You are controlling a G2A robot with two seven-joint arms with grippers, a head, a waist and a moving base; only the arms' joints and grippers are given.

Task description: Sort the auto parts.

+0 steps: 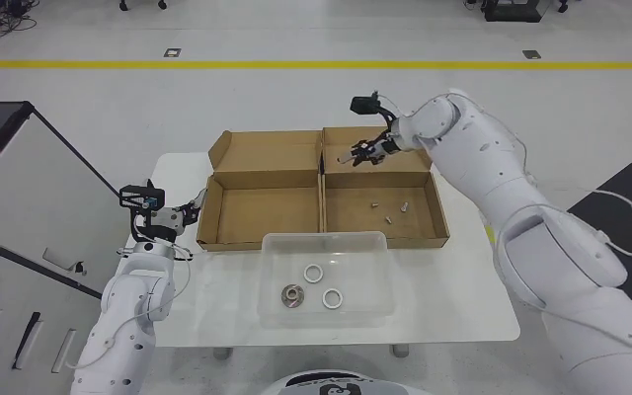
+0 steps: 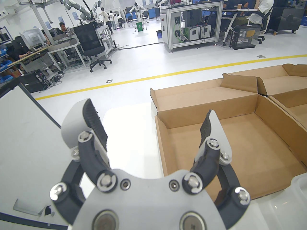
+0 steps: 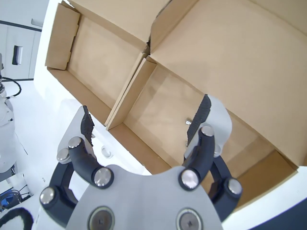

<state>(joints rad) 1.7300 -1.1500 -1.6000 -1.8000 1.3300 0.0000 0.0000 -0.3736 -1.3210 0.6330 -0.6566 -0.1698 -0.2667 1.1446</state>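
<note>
Clear bin [image 1: 367, 240] at the worktop's near edge holds two white rings [image 1: 314, 274] and a metal hub [image 1: 292, 293]. The right end effector [image 1: 357, 153] gapes empty over the right box [image 1: 435, 212], which holds small bolts [image 1: 389, 216]. The left end effector [image 2: 151, 118], also wide open and empty, sits at the left edge. Likely between picks; the next calls for reaching into the right box.

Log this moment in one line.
left hand: open, beside left box | right hand: open, over right box | tub: two rings, bearing

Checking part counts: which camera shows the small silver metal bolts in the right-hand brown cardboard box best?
Top view: the small silver metal bolts lie unobstructed on the right-hand brown cardboard box floor. Right wrist view: one bolt half behind the right claw. Left wrist view: that box's corner, floor cut off.
</note>
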